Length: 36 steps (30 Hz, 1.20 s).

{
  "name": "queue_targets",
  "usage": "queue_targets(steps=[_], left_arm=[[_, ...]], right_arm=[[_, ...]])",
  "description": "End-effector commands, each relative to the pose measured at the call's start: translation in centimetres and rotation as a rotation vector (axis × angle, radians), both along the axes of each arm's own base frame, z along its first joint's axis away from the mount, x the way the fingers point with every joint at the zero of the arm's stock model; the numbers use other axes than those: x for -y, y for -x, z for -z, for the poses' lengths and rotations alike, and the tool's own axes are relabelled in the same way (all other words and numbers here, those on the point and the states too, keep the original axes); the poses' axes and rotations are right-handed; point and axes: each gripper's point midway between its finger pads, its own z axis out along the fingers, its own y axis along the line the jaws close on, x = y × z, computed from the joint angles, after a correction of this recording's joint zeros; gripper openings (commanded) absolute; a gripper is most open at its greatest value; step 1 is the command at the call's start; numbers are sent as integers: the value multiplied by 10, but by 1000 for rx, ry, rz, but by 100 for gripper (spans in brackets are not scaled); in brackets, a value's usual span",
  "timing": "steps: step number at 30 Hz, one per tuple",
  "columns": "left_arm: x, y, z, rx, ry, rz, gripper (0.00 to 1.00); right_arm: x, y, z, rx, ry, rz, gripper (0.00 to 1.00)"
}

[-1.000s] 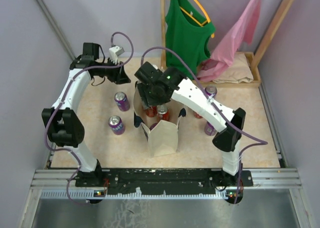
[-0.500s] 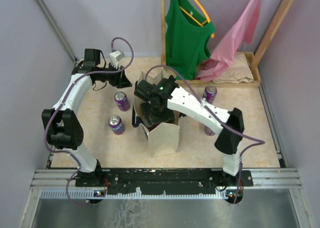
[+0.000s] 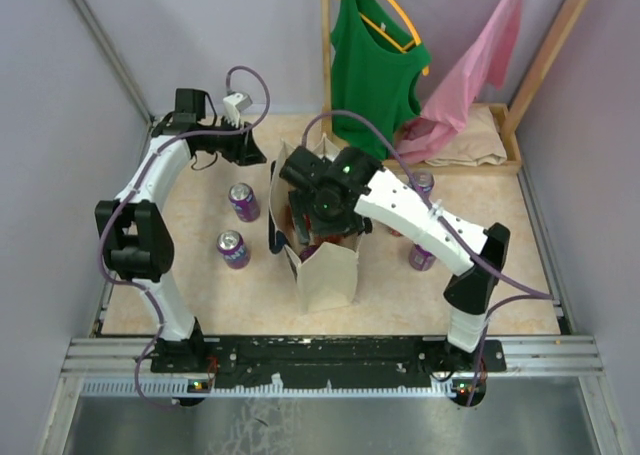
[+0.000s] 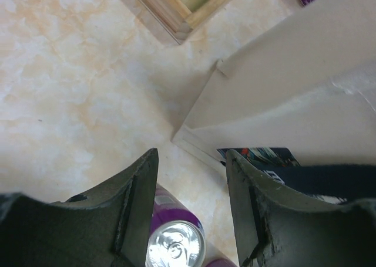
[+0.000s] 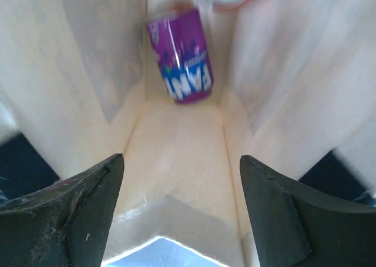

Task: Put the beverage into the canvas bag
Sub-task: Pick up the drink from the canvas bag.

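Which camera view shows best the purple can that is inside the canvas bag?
The right wrist view: the purple can shows whole, label visible, between the inner walls of the canvas bag. In the top external view the right arm covers the bag's mouth. The left wrist view shows only the bag's outside.

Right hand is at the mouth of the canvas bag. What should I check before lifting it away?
1. Right hand open, nothing between its fingers: ok.
2. Purple can inside the canvas bag: ok.
3. Can at rest on the bag floor: cannot tell, it is blurred.
4. Bag standing upright: ok.
5. Navy handles free of that hand: cannot tell.
6. Left hand half open and empty, beside the bag: ok.
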Motion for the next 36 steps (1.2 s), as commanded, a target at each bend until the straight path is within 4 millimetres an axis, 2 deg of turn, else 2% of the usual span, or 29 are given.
queue_targets(steps=[1,5,7,11,14,16,19,22,27,30,33,36], left_arm=[[-3,-22,-22,54,-8,-33,56],[-8,-29,-30,58,-34,-57,57],[-9,-27,-28,38,-38,-57,57],[-13,-21,-17,-10,-69,-51,57],[-20,-18,-15,-36,-112,-68,58],[-20,-20,-21,-33,-115,-69,58],[-19,-24,-25,-24,-116,-54,58],[-22,-26,-16,-33,-137,-46,58],[-20,-18,-3,-66,-127,-34,58],[-18,-16,-2,-70,-116,-22,58],[-13,-22,-5,-55,-93,-6,58],[-9,-34,-7,-33,-59,-15,58]], right_arm=[[6,-70,-53,244,-52,22,81],[27,-117,-81,317,-87,46,81],[39,-133,-80,306,-76,58,81],[54,-151,-76,287,-60,63,81],[61,-166,-98,330,-109,95,82],[62,-172,-111,366,-158,113,82],[64,-174,-116,389,-164,88,82],[59,-177,-113,384,-174,62,80],[43,-173,-101,323,-204,49,68],[32,-168,-96,319,-185,14,66],[25,-163,-101,351,-146,-9,65],[21,-156,-98,386,-88,-47,65]])
